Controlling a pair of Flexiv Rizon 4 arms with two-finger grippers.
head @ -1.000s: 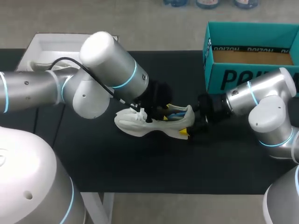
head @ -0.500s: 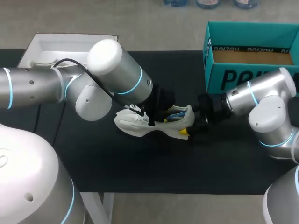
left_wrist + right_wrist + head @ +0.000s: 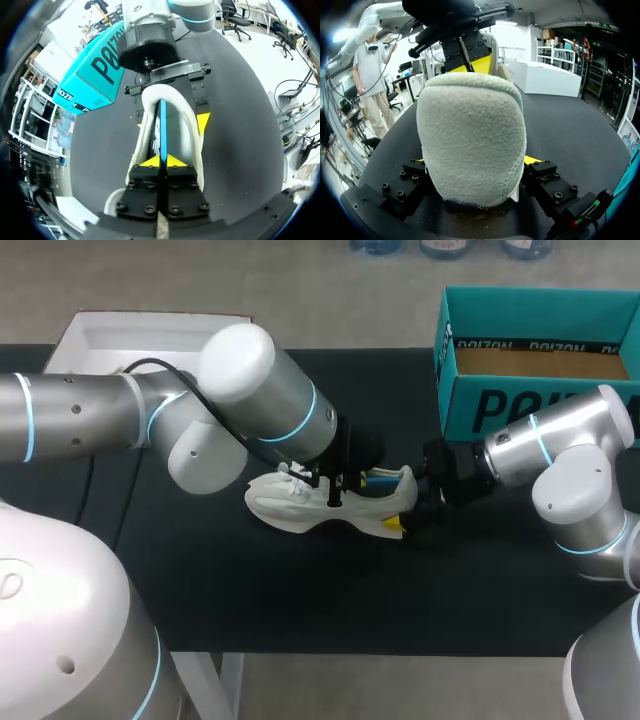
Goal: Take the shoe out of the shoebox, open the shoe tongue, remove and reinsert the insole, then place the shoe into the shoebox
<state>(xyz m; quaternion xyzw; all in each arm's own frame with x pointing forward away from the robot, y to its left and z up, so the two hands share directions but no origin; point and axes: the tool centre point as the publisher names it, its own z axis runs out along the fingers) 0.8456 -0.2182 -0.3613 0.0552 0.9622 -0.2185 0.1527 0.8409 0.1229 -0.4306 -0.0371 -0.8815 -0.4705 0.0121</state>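
Note:
A white shoe (image 3: 290, 508) lies on its sole in the middle of the black table, toe to the left. My left gripper (image 3: 345, 485) reaches down into its opening. In the left wrist view this gripper (image 3: 162, 161) has its yellow tips pressed together on the edge of the blue insole (image 3: 163, 125), which stands inside the shoe (image 3: 187, 120). My right gripper (image 3: 408, 512) is at the heel. In the right wrist view the fuzzy heel (image 3: 470, 135) fills the space between that gripper's (image 3: 475, 165) fingers, which touch it on both sides.
The teal shoebox (image 3: 520, 405) stands open at the back right, just behind my right arm. An open white box stands at the back left. Bare black table stretches in front of the shoe.
My left arm has shifted to the right, bringing its gripper further over the shoe's opening. Its fingers have shut on the insole. The right arm and the shoe have kept still.

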